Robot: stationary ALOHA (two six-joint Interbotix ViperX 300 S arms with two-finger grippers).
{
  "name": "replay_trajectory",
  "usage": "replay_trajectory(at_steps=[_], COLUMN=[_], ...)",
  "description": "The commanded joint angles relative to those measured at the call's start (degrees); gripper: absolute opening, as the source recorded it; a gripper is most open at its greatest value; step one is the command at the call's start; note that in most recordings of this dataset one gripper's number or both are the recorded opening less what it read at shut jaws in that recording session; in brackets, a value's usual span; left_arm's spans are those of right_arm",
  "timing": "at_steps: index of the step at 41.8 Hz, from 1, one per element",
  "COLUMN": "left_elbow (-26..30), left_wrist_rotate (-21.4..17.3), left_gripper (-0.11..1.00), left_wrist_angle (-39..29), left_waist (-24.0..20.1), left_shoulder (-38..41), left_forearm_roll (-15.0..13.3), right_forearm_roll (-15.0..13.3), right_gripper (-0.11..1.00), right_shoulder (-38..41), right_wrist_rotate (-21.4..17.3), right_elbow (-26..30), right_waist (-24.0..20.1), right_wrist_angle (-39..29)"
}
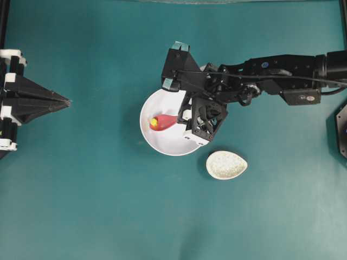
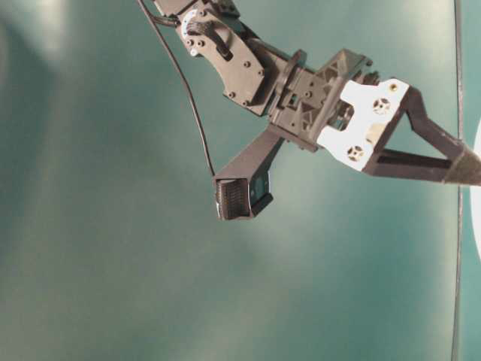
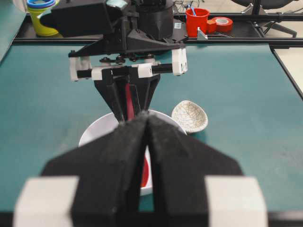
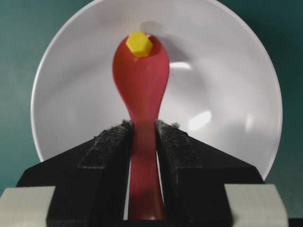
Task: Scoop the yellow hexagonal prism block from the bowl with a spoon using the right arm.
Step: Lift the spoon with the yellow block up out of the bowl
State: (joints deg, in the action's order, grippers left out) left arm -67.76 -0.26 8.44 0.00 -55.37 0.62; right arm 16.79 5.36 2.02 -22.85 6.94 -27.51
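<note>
The white bowl [image 1: 162,142] stands mid-table, with the pink-red spoon [image 1: 165,122] lying inside it. My right gripper [image 1: 183,116] reaches in from the right and is shut on the spoon's handle. In the right wrist view the gripper [image 4: 143,126] pinches the handle, and the scoop [image 4: 140,80] points away over the bowl [image 4: 222,94]. The yellow hexagonal prism block [image 4: 139,44] sits at the far tip of the scoop, also visible from overhead [image 1: 154,122]. My left gripper [image 1: 66,101] is shut and holds nothing at the table's left edge, pointing toward the bowl [image 3: 97,130].
A small speckled oval spoon rest [image 1: 226,165] lies just right of and below the bowl. Beyond the table's far rail stand a red cup [image 3: 197,21] and a yellow container [image 3: 40,19].
</note>
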Motion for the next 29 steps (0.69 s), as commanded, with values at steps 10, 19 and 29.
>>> replay_trajectory(at_steps=[10,19,29], left_elbow=[1.1,1.1,1.1], left_wrist_rotate=[-0.2,-0.2,-0.2], left_gripper=[0.0,0.0,0.0], left_wrist_angle=[-0.1,-0.7,-0.8], left_waist=[-0.1,-0.1,0.0], left_shoulder=[0.3,0.3,0.3], left_forearm_roll=[0.2,0.2,0.2], right_forearm_roll=[0.2,0.2,-0.1], right_gripper=[0.22,0.22,0.22], right_shoulder=[-3.4,-5.8,-11.8], right_wrist_rotate=[0.1,0.1,1.1], right_elbow=[0.4,-3.0,-10.0], right_waist=[-0.1,-0.3,-2.2], right_wrist_angle=[2.4,5.8,19.1])
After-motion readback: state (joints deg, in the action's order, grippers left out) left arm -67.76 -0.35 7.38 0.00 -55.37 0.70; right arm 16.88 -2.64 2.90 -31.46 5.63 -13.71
